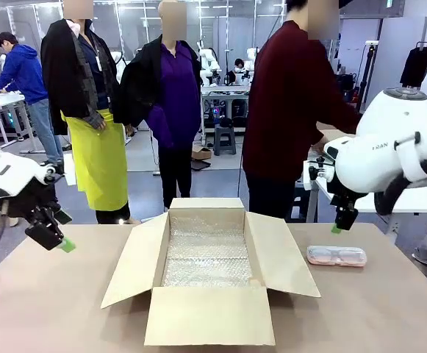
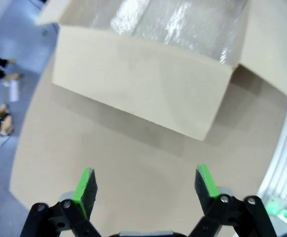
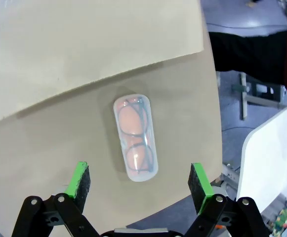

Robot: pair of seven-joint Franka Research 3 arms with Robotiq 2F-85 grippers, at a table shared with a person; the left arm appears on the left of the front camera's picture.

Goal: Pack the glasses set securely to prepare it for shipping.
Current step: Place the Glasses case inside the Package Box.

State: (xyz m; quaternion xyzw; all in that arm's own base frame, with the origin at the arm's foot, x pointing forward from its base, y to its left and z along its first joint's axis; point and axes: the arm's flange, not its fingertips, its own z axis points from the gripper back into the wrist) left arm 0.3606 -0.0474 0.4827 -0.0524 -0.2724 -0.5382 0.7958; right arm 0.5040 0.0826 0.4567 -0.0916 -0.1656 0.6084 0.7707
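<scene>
Well, starting at the left: the left gripper [image 1: 54, 237] hangs over the left side of the table [image 1: 44, 309], fingers spread wide with nothing between them, well apart from the box; it looks best left out of the way. In the middle sits the open cardboard box [image 1: 209, 323], its flaps folded out and bubble wrap [image 1: 206, 254] lining its floor. Just beyond its right flap, the pinkish glasses case [image 1: 336, 255] lies flat on the table, lid up. The right gripper [image 1: 338, 226] hovers above the case without touching it, fingers also wide and empty. In the right wrist view the case's long side runs between the two pads (so they would close on its narrow width), which seems the right line-up. I judge the step in hand is picking up this case: come straight down, centre on its middle, close gently on the smooth plastic, then lift high enough to clear the flap
</scene>
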